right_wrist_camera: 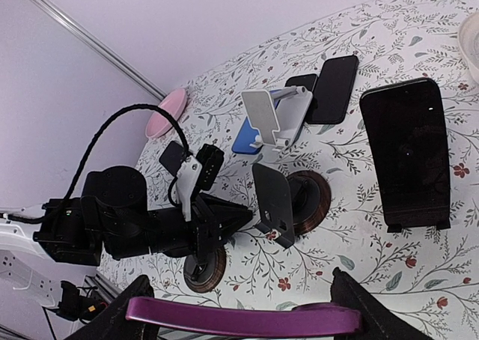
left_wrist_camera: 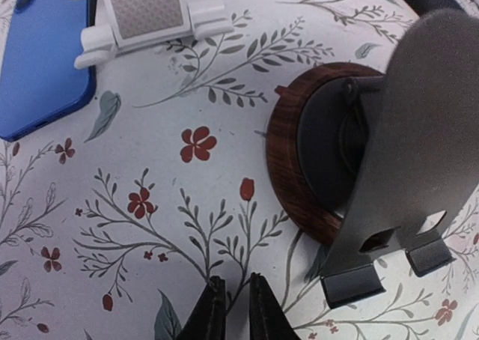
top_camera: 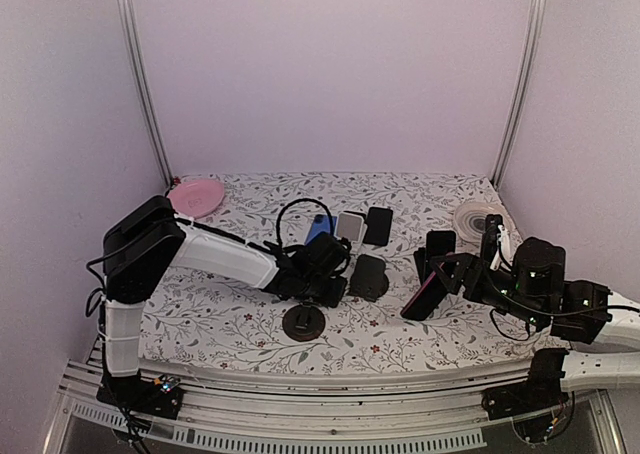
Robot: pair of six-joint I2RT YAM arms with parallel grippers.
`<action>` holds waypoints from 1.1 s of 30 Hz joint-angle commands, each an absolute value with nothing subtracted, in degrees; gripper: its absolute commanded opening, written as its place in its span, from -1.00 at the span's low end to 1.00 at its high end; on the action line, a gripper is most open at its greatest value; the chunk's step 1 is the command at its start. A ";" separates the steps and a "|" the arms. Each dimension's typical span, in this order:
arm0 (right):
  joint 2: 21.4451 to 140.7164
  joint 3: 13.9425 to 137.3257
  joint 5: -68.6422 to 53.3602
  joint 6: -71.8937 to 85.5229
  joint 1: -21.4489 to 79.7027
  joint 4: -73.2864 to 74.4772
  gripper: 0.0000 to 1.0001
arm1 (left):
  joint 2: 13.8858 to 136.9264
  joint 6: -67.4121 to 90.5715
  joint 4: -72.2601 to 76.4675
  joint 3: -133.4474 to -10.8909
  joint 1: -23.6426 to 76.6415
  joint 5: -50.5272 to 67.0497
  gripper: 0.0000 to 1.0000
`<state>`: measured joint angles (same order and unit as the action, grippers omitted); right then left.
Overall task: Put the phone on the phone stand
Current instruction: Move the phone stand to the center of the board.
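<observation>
My right gripper (right_wrist_camera: 239,321) has a purple phone (right_wrist_camera: 224,317), held edge-on above the table; in the top view the phone (top_camera: 424,296) hangs right of centre. The grey phone stand (right_wrist_camera: 273,201) on its round wooden base (right_wrist_camera: 314,205) stands upright ahead of it, and shows in the top view (top_camera: 368,277) and the left wrist view (left_wrist_camera: 423,145). My left gripper (left_wrist_camera: 238,304) is shut and empty, low over the cloth just left of that stand (top_camera: 325,274).
A white stand (top_camera: 350,226), a blue phone (top_camera: 318,227) and a black phone (top_camera: 378,225) lie behind. Another black phone (right_wrist_camera: 408,153) leans on a stand at right. A loose wooden disc (top_camera: 304,321) lies in front. A pink plate (top_camera: 196,196) sits back left, a white bowl (top_camera: 478,217) back right.
</observation>
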<state>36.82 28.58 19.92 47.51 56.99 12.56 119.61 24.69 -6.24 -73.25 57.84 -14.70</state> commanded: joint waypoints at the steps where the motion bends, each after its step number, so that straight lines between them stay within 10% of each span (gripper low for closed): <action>1: 35.85 31.18 21.14 47.11 57.22 10.52 -0.92 | 120.06 25.50 -6.58 -74.88 59.72 -13.74 -0.75; 33: 40.79 35.50 23.02 44.68 57.21 12.49 -0.92 | 120.17 25.61 -5.61 -77.00 64.15 -13.15 -0.79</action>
<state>39.59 31.40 20.69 46.35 56.99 13.15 121.95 25.32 -6.31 -77.76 63.55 -11.81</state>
